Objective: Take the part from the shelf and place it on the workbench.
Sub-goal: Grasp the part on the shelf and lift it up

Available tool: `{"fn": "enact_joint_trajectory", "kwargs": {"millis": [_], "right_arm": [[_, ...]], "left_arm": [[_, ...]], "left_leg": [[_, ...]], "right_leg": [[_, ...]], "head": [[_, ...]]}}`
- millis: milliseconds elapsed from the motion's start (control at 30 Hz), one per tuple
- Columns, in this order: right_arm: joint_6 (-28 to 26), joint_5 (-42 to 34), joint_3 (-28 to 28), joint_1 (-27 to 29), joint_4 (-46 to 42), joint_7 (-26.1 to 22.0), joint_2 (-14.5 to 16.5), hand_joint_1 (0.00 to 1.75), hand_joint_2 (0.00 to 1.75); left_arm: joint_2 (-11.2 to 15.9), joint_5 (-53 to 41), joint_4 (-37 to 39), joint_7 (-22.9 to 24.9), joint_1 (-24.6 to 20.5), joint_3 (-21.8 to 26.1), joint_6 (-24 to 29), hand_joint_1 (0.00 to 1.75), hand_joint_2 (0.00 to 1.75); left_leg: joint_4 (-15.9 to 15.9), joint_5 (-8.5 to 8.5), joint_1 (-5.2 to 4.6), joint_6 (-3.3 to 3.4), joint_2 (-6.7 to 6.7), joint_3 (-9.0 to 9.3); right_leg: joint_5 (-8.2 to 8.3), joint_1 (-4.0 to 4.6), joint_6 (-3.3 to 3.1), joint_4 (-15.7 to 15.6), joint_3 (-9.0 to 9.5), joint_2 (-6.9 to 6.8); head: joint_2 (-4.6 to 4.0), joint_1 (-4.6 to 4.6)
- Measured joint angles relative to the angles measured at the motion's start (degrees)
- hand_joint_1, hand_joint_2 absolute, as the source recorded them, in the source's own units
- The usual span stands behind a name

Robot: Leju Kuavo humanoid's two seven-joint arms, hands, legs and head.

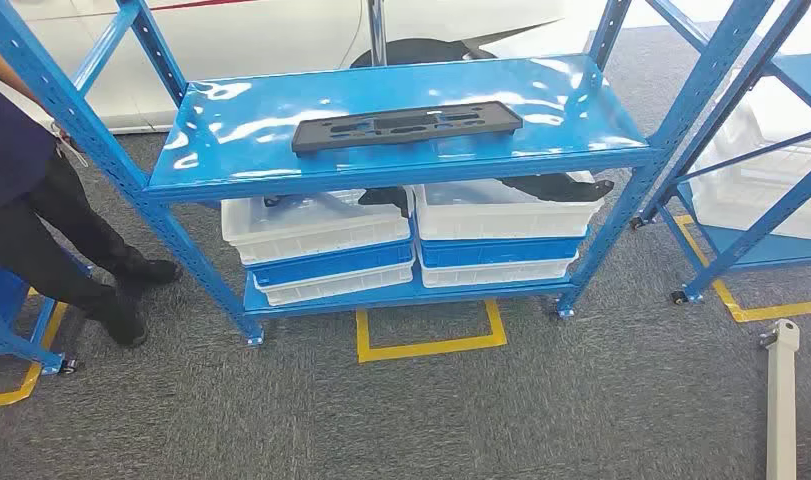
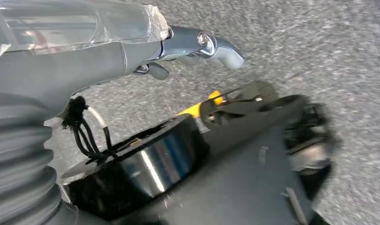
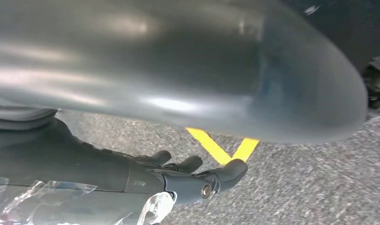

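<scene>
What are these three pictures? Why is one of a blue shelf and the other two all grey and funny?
They come from three cameras on a walking robot. The first is its head looking down at a blue shelf. On top lies a flat black part the robot should fetch. Below sit white and blue bins. A person's legs stand beside it. The other two cameras sit at the robot's wrists, so they look sideways. One shows the left hand, one the right hand, both hanging over grey carpet with yellow tape. Neither hand holds anything yet.
</scene>
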Motion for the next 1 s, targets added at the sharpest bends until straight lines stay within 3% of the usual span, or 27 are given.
{"fn": "enact_joint_trajectory", "kwargs": {"millis": [67,133,200,300,333,400,467,500,533,567,633,667,700,767,800,833,900,933,1000], "right_arm": [[0.04,-0.03,0.01,-0.01,0.0,0.05,-0.01,0.0,0.0],[0.1,-0.15,0.01,-0.08,0.01,0.12,-0.02,0.0,0.0],[0.13,-0.29,0.01,-0.2,0.02,0.15,-0.02,0.0,0.0],[0.15,-0.44,0.01,-0.26,0.02,0.18,-0.05,0.0,0.0],[0.16,-0.49,0.02,-0.29,0.03,0.17,-0.06,0.0,0.0],[0.24,-0.59,0.02,-0.28,0.04,0.14,-0.07,0.0,0.0],[0.32,-0.8,0.02,-0.08,0.07,0.14,-0.08,0.0,0.0],[0.33,-0.9,0.03,0.06,0.09,0.15,-0.08,0.0,0.0],[0.34,-0.96,0.03,0.16,0.12,0.15,-0.09,0.0,0.0],[0.34,-0.99,0.03,0.22,0.16,0.15,-0.12,0.0,0.0],[0.39,-1.02,0.04,0.37,0.31,0.18,-0.24,0.0,0.0],[0.43,-1.04,0.06,0.38,0.39,0.21,-0.3,0.0,0.0],[0.47,-1.06,0.06,0.39,0.46,0.27,-0.33,0.0,0.0],[0.5,-1.13,0.07,0.29,0.49,0.41,-0.35,0.0,0.0],[0.5,-1.15,0.07,0.3,0.5,0.47,-0.36,0.0,0.0],[0.5,-1.16,0.08,0.31,0.5,0.52,-0.37,0.0,0.0],[0.5,-1.16,0.09,0.24,0.5,0.61,-0.39,0.0,0.0],[0.5,-1.16,0.11,0.2,0.5,0.65,-0.39,0.0,0.0],[0.5,-1.15,0.19,0.24,0.5,0.68,-0.39,0.0,0.0]], "left_arm": [[0.01,0.2,0.0,0.35,0.0,-0.01,0.13,0.0,0.0],[0.01,0.75,-0.01,0.73,-0.07,-0.02,0.35,0.0,0.0],[0.02,1.39,-0.01,0.76,-0.14,-0.02,0.59,0.0,0.0],[0.05,2.48,0.0,0.63,0.01,0.0,1.15,0.0,0.0],[0.07,2.82,0.0,0.54,0.03,0.01,1.34,0.0,0.0],[0.09,3.31,0.0,0.31,0.02,0.02,1.56,0.0,0.0],[0.1,3.74,0.0,0.12,0.09,0.02,1.73,0.0,0.0],[0.11,3.97,0.0,0.03,0.17,0.03,1.85,0.0,0.0],[0.11,4.13,0.0,-0.04,0.25,0.03,1.95,0.0,0.0],[0.12,4.25,0.0,-0.12,0.3,0.04,2.08,0.0,0.0],[0.11,4.44,0.06,-0.29,0.29,0.05,2.33,0.0,0.0],[0.1,4.61,0.09,-0.37,0.22,0.06,2.5,0.0,0.0],[0.1,4.76,0.13,-0.43,0.18,0.07,2.7,0.0,0.0],[0.11,4.94,0.13,-0.53,0.06,0.07,3.06,0.0,0.0],[0.11,4.95,0.14,-0.58,0.0,0.07,3.19,0.0,0.0],[0.12,4.94,0.14,-0.62,-0.15,0.07,3.27,0.0,0.0],[0.12,4.86,0.15,-0.69,-0.34,0.07,3.34,0.0,0.0],[0.12,4.76,0.15,-0.67,-0.31,0.07,3.37,0.0,0.0],[0.12,4.37,0.16,-0.49,0.01,0.05,3.55,0.0,0.0]], "left_leg": [[-5.0,2.78,0.17,-0.15,0.01,2.21],[-12.84,5.86,0.2,-0.04,-0.06,5.72],[-15.78,5.83,-0.11,0.81,-0.19,7.08],[-16.06,5.13,-0.28,2.65,-0.33,8.13],[-16.12,4.89,-0.3,3.19,-0.34,8.75],[-16.16,4.25,-0.39,3.87,-0.28,9.84],[-16.16,3.24,-0.56,4.13,-0.3,10.86],[-16.16,2.63,-0.63,4.15,-0.37,11.57],[-16.17,1.96,-0.67,4.09,-0.46,12.43],[-16.18,1.22,-0.69,3.98,-0.53,13.38],[-16.28,-0.42,-0.77,3.6,-0.63,14.97],[-16.61,-1.22,-0.86,3.29,-0.66,15.63],[-16.92,-1.64,-0.97,2.96,-0.69,16.53],[-16.85,-1.43,-1.14,2.33,-0.65,17.95],[-15.31,-0.75,-1.1,2.07,-0.59,17.91],[-12.41,-0.19,-1.03,1.82,-0.53,16.53],[-4.5,-0.87,-0.83,1.25,-0.44,11.4],[-1.13,-2.78,-0.81,1.0,-0.43,8.35],[1.29,-7.87,-0.78,0.73,-0.43,3.75]], "right_leg": [[-0.35,-0.15,0.33,0.0,0.52,0.07],[-1.16,-0.22,1.16,-0.01,1.32,0.2],[-1.69,-0.12,2.08,0.01,1.88,0.28],[-1.99,-0.39,2.96,1.74,1.95,0.14],[-2.76,-0.48,3.07,3.84,0.92,0.05],[-5.2,-0.46,3.22,11.2,-3.46,-0.04],[-7.42,-0.35,3.25,17.88,-8.6,-0.05],[-7.72,-0.3,3.19,18.81,-10.18,-0.05],[-7.08,-0.24,3.03,17.52,-10.68,-0.06],[-5.28,-0.15,2.78,14.53,-10.38,-0.07],[0.89,0.26,2.07,7.12,-9.04,-0.26],[3.02,0.51,1.82,4.76,-8.46,-0.35],[4.11,0.67,1.62,3.34,-7.99,-0.36],[2.99,0.64,1.27,2.72,-6.56,-0.19],[2.44,0.52,0.89,2.43,-5.54,-0.13],[1.73,0.43,0.5,2.36,-4.45,-0.15],[0.21,0.38,-0.09,2.29,-2.35,-0.18],[-0.59,0.37,-0.22,2.28,-1.31,-0.12],[-2.24,0.34,-0.24,2.28,1.0,0.22]], "head": [[0.0,0.0],[0.0,-0.04],[0.0,0.0],[0.0,0.14],[0.0,0.21],[0.01,0.32],[0.01,0.36],[0.0,0.37],[0.0,0.38],[0.0,0.38],[0.01,0.4],[0.01,0.4],[0.01,0.42],[0.02,0.39],[0.02,0.38],[0.01,0.32],[0.01,0.23],[0.01,0.2],[0.0,0.17]]}}
